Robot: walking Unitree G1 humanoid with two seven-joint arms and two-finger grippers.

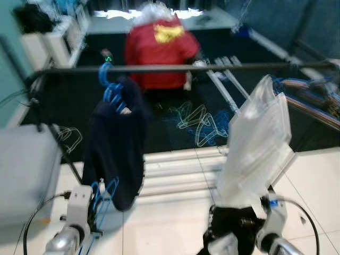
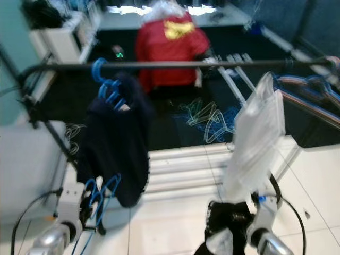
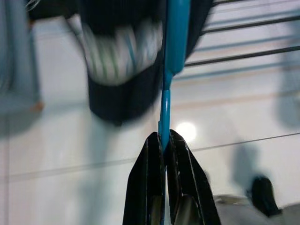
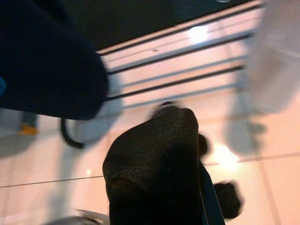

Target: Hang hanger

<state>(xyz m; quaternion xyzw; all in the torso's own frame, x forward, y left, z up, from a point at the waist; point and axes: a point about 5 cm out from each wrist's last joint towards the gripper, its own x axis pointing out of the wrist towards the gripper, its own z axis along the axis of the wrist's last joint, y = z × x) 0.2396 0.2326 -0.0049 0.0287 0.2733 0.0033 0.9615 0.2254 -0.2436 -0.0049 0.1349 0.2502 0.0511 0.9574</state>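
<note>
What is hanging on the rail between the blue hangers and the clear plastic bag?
Nothing: in the left eye view the rail is bare between the blue hangers and the clear plastic bag.

2 silver arms [image 1: 66, 239], black cables; left gripper [image 3: 165, 145] w/ black fingers.

Both eye views look forward and down from the head at a clothes rail [image 1: 175, 68], sharing the dark garment [image 1: 117, 149] at centre left. Each wrist view looks down, close along its fingers, at the tiled floor [image 3: 56, 154].
</note>
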